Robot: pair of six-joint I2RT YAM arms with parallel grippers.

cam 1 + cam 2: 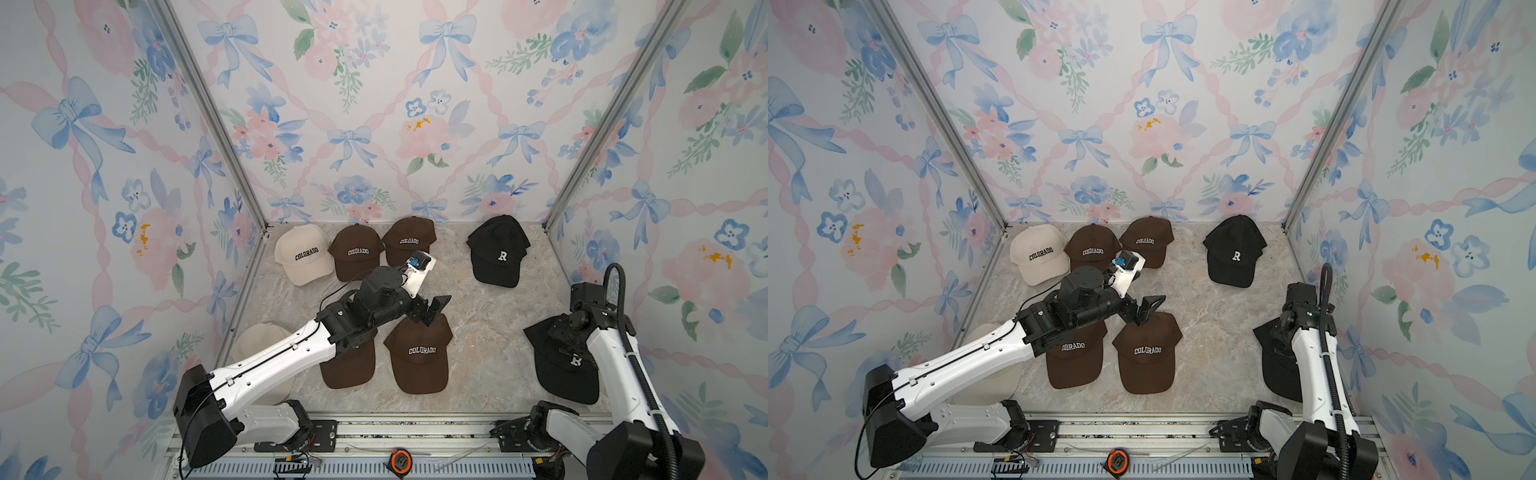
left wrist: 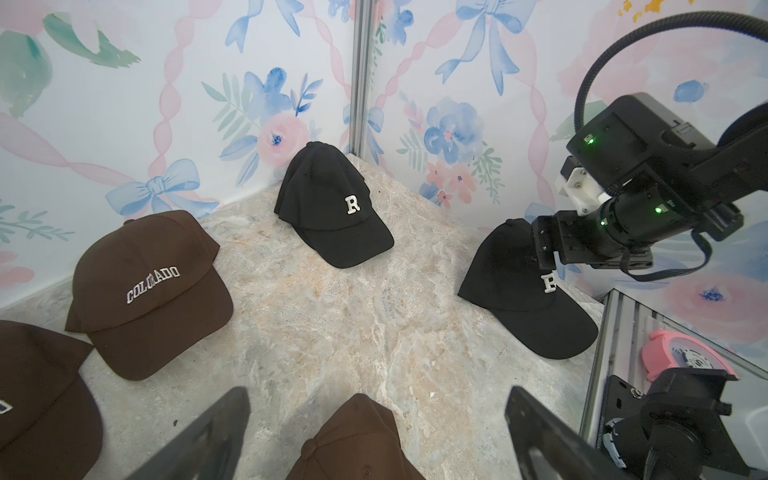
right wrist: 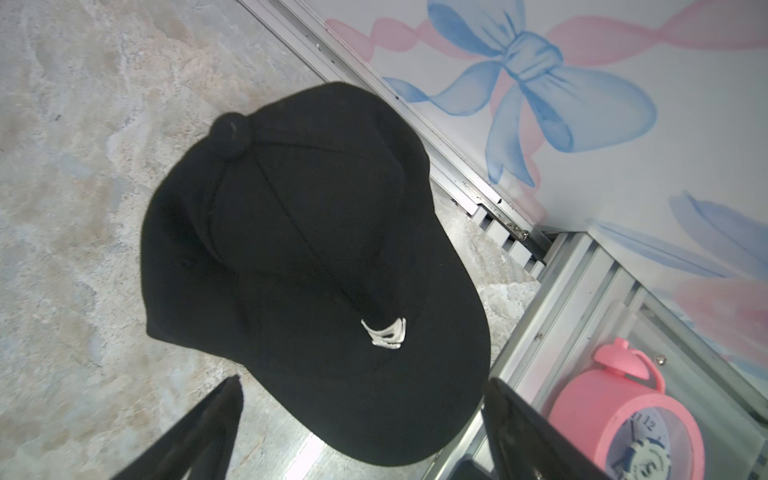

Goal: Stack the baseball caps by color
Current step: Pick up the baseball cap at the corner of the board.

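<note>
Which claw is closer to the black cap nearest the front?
The right. The right gripper hangs open just over that black cap; the left gripper is toward the middle, above a brown cap.

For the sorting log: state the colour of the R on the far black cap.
White R on the far black cap; the left wrist view shows it best.

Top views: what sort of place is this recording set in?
Likely a staged robot test booth: wallpapered panels in aluminium framing, left arm and right arm bolted to a slotted rail, baseball caps on a marble-look tabletop.
</note>
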